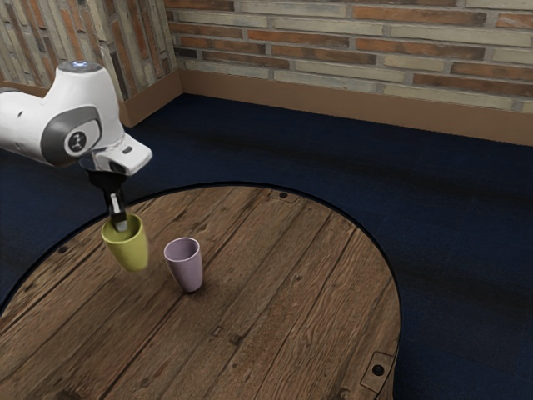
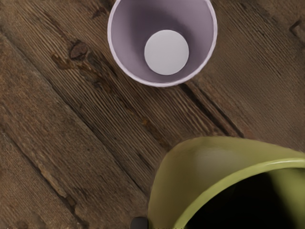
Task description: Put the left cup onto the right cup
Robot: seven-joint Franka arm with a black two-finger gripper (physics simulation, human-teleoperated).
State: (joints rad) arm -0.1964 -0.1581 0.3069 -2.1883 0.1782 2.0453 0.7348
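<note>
The end effector point(image 1: 118, 220) is clamped on the rim of the green cup point(image 1: 127, 246), which is just beside the purple cup point(image 1: 184, 263) on the counter point(image 1: 283, 317), so stacking is not yet done.

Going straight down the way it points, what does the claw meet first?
Beyond the yellow-green cup it grips, the claw would likely meet the wooden table; the purple cup stands off to the side, apparently out of that line.
</note>
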